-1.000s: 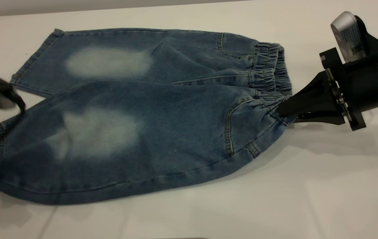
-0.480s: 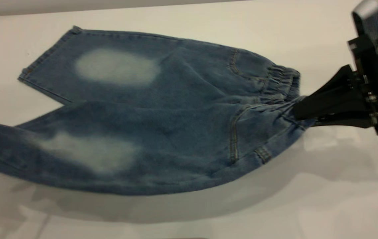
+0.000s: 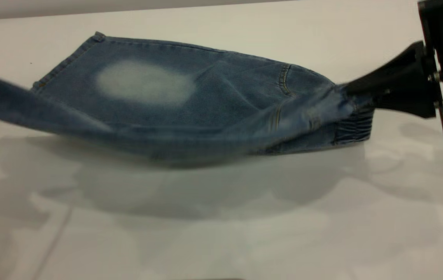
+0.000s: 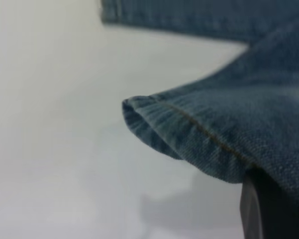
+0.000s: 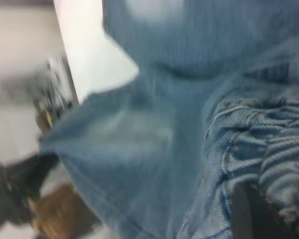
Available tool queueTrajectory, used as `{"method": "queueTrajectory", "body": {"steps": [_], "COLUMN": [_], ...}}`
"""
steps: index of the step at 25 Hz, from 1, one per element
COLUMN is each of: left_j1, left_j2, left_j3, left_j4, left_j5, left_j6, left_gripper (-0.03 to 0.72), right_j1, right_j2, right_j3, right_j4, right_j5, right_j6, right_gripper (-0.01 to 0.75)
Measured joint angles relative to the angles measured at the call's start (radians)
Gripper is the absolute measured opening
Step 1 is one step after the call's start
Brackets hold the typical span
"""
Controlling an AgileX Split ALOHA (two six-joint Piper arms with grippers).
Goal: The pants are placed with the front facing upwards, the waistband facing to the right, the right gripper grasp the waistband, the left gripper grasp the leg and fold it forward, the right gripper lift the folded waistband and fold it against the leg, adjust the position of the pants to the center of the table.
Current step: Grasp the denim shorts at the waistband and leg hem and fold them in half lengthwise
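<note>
The right hand [image 3: 347, 90] is clenched on the waistband [image 3: 355, 126], raised off the counter [image 3: 221, 233]. The left hand [image 4: 268, 209] grips a leg hem, lifting the near leg of the pants [image 3: 190, 101]; the far leg lies flat.

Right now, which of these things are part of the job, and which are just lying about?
Part of the job:
- pants, near leg lifted
- waistband
- right gripper, shut on the waistband
- left gripper, holding the leg hem
- table

Just lying about:
- nothing on the table; blurred clutter beyond its edge
</note>
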Motion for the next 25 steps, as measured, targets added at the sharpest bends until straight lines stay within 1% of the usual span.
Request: {"method": "queueTrajectory", "body": {"steps": [3,8,13,19,25], "left_j1": [0.000,0.000,0.000,-0.024,-0.061], "left_j2": [0.083,0.255,0.404,0.538,0.634], "left_j3": [-0.068,-0.227,-0.377,-0.522,-0.631], "left_j4": [0.000,0.000,0.000,0.000,0.000], "left_j5": [-0.035,-0.052,-0.052,-0.049,-0.046], "left_j6": [-0.003,-0.006,-0.006,-0.006,-0.006], "left_gripper": [0.035,0.035,0.035,0.035,0.035], "right_j1": [0.000,0.000,0.000,0.002,0.003], "right_j2": [0.000,0.000,0.020,0.062,0.130], "right_j3": [-0.011,-0.025,-0.106,-0.231,-0.310], "right_j4": [0.012,0.014,0.014,0.013,0.013], "right_j5": [-0.049,-0.148,-0.212,-0.249,-0.270], "right_j6": [0.082,0.234,0.353,0.398,0.516], "right_gripper": [0.043,0.046,0.048,0.049,0.049]}}
